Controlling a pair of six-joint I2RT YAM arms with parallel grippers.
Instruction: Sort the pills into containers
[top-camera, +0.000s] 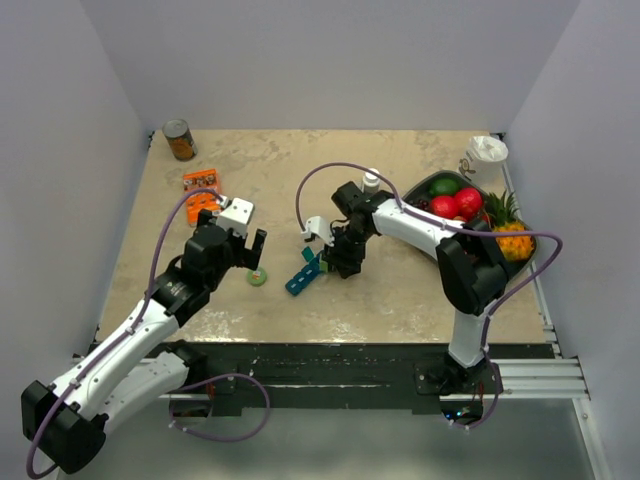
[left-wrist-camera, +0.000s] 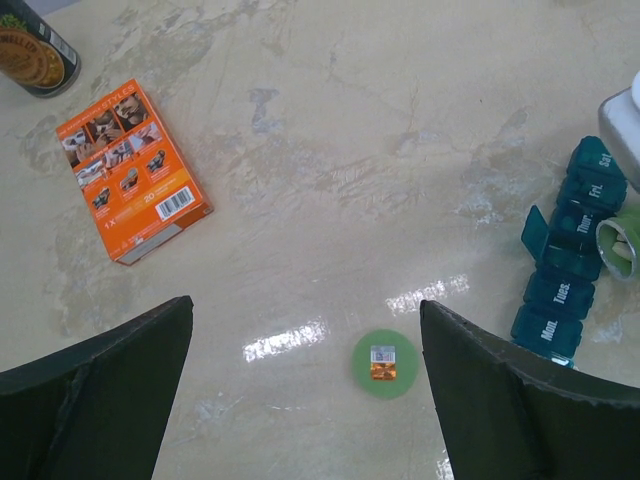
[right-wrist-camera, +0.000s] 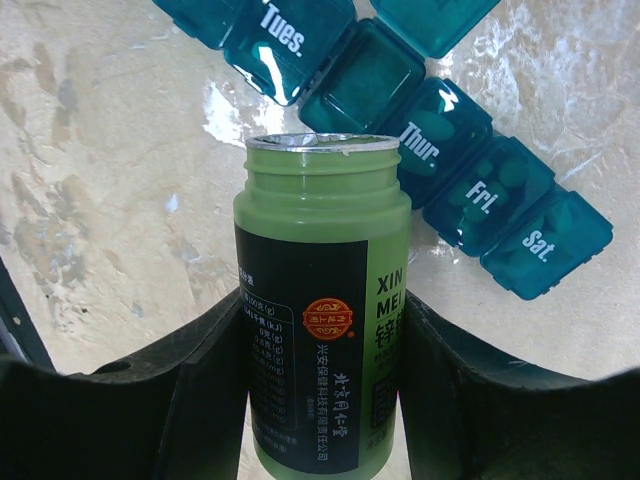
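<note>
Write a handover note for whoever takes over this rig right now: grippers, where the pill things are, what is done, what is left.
Left gripper: open, empty, hovering over the green cap lying on the table.
Right gripper: shut on the green bottle, uncapped, mouth pointing toward the teal pill organizer.
Done: bottle opened; compartment between Tues and Thur has its lid up.
Left: filling compartments, closing lids, recapping. What the shut compartments hold is unclear.

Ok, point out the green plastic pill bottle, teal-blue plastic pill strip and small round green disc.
Green plastic pill bottle (right-wrist-camera: 320, 300): right wrist view, on its label.
Teal-blue plastic pill strip (right-wrist-camera: 480, 196): right wrist view, Fri. lid.
Small round green disc (left-wrist-camera: 385, 364): left wrist view, centre sticker.
</note>
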